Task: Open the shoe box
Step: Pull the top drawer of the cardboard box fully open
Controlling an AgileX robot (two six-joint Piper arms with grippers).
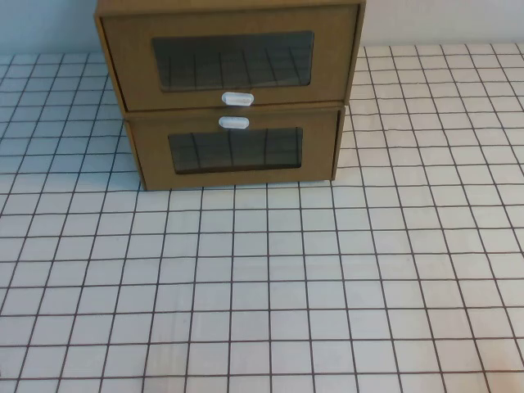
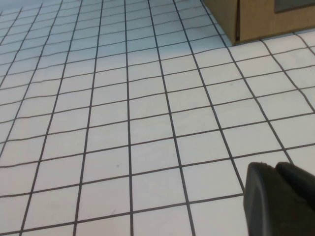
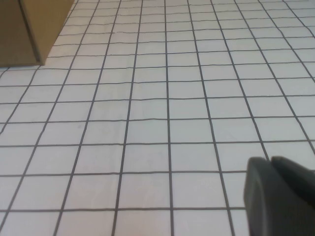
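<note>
gridded table (image 1: 270, 278): shoe box (image 1: 233, 105) unopened; left pincer (image 2: 275, 173), right pincer (image 3: 271, 166) closed, low over table.

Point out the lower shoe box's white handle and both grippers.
lower shoe box's handle (image 1: 233, 123), high view, middle of the white pull.
left gripper (image 2: 275, 168), left wrist view, between its tips, over the table (image 2: 147, 123).
right gripper (image 3: 270, 161), right wrist view, between its tips, over the table.
</note>
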